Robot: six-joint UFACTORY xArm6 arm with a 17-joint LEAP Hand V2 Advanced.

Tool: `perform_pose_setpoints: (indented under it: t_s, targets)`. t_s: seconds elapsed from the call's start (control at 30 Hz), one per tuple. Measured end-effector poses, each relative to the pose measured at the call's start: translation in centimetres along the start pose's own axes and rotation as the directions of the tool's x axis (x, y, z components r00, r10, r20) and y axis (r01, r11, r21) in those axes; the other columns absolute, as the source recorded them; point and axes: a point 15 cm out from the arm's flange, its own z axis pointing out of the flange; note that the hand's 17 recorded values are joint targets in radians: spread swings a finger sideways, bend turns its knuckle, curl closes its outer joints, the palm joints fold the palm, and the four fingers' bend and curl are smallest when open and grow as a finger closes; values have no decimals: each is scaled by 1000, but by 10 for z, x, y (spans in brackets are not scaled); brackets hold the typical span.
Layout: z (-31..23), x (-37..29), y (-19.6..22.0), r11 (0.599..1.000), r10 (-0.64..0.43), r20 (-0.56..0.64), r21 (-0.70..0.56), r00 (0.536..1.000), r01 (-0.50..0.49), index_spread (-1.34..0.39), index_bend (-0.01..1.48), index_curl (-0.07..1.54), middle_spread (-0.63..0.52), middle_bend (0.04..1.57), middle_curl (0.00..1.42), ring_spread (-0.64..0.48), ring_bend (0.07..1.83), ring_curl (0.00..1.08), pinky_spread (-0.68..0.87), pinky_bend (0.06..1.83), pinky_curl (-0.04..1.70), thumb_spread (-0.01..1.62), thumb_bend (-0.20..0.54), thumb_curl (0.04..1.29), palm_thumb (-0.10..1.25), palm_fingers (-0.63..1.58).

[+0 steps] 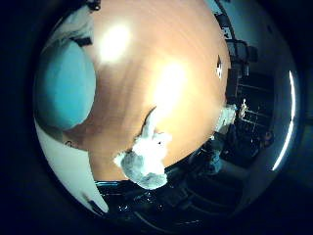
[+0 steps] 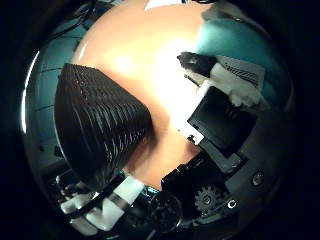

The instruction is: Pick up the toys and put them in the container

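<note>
Here, one toy [image 1: 145,164], a grey-and-white plush animal, lies on the orange-brown wooden surface [image 1: 146,63], right at the surface's edge; part of its grey body reaches the rim, with dark room clutter beyond. A long pale ear or limb of the toy points inward across the wood. Nothing touches it.

The container [image 2: 97,127], a black ribbed or mesh bin, stands on the same surface and fills much of the thumb-side view, so it is close to the palm. Its wall is dark throughout; its opening cannot be made out. It also sits near a surface edge, with the room floor showing behind it.

Between toy and container the wood is bare, marked only by bright lamp glare. Open wood stretches away from the toy towards the far rim.

The hand [image 2: 225,107] shows as white and black segments with a geared part, hanging above the surface. Whether its fingers are straight or curled cannot be told from these views. No toy is seen between them. A teal rounded pad [image 1: 63,90] of the hand bulks at one side of the little-finger view.
</note>
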Motion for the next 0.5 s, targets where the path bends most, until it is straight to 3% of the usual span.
perform_pose_setpoints:
  t_s: [0.5]
  targets:
    - [-114,-11,68,999,37,-14,-11,999,-38,-283,1030,986,-197,1266,979,-245,1378,805,-181,1291,932,814,-16,698,1092,992]
